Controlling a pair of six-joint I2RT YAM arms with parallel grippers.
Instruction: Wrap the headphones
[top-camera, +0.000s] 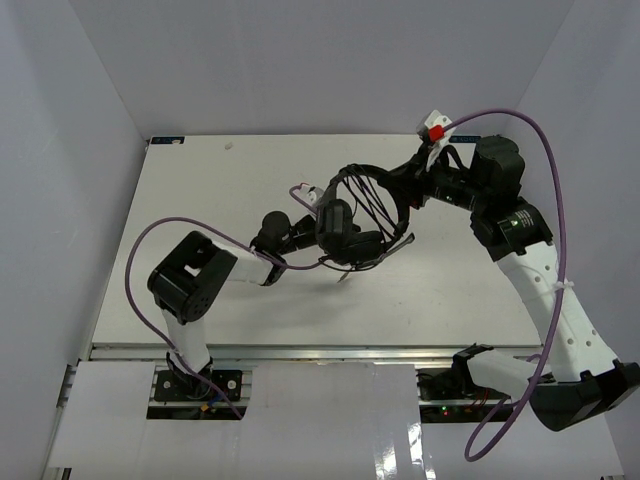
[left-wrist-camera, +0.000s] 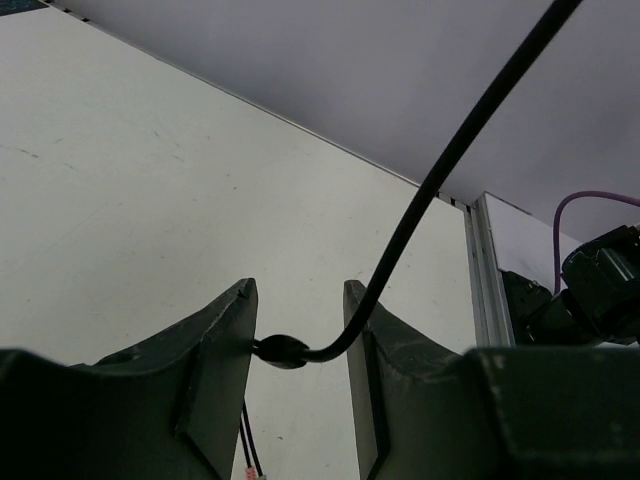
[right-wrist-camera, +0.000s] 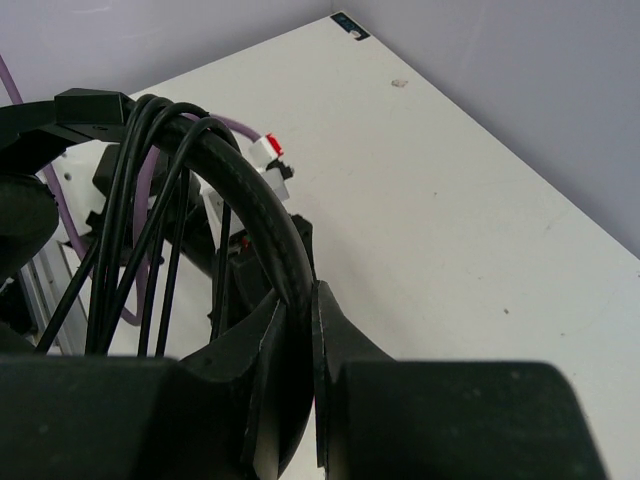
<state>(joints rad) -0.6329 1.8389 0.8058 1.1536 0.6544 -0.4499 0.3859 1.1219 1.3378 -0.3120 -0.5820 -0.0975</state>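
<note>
White table (right-wrist-camera: 450, 200), headphones (right-wrist-camera: 245, 190) in right hand (right-wrist-camera: 297, 330)

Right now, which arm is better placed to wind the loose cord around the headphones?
Left. The cord runs through the open left gripper; the right gripper is shut on the headband, busy holding the headphones.

Overhead view, centre: the left gripper (top-camera: 308, 236) tips merge into the dark headphones (top-camera: 340, 225) and cannot be made out. Left wrist view: the cord (left-wrist-camera: 470, 130) exits at the top right edge. Right wrist view: the headband (right-wrist-camera: 255, 195) is cut off at the left edge.
</note>
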